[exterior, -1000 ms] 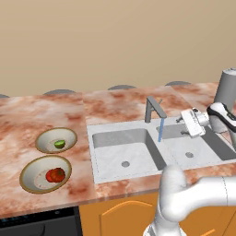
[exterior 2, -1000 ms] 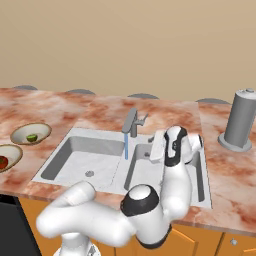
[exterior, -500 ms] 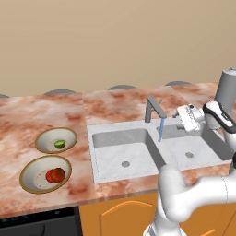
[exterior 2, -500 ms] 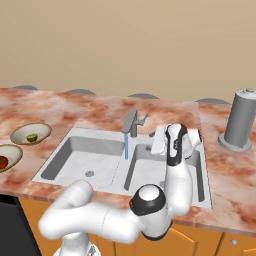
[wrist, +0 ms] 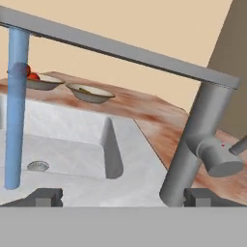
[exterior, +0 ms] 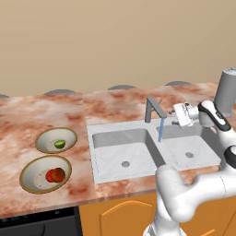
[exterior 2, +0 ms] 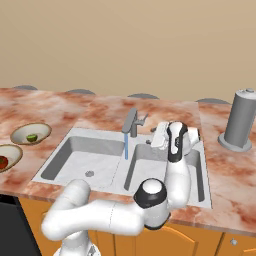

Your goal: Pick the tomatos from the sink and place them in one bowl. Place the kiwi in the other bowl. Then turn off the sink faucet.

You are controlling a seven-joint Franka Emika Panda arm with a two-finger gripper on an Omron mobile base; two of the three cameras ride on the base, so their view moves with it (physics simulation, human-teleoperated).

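Water (exterior: 160, 131) runs in a blue stream from the grey faucet (exterior: 154, 108) into the sink (exterior: 92, 133). My gripper (exterior: 175, 115) hovers just right of the faucet, open, with nothing between its fingers. In the hand view the faucet's column (wrist: 193, 144) and its stub handle (wrist: 217, 161) stand close in front of the right fingertip (wrist: 200, 197), and the gripper (wrist: 123, 198) spans wide. From the right base view the gripper (exterior 2: 153, 142) sits right of the faucet (exterior 2: 131, 121). A red cluster of tomatoes (exterior: 55, 175) lies in the nearer bowl (exterior: 27, 177). The kiwi (exterior: 59, 144) lies in the farther bowl (exterior: 48, 138).
A tall grey canister (exterior: 227, 90) stands on the marble counter right of the sink, behind my arm. A divider (wrist: 112, 144) splits the sink into two basins. Both bowls sit on the counter left of the sink.
My hand has moved up and toward the faucet, closing the distance to its column. The jaws have stayed wide apart and the water keeps running.
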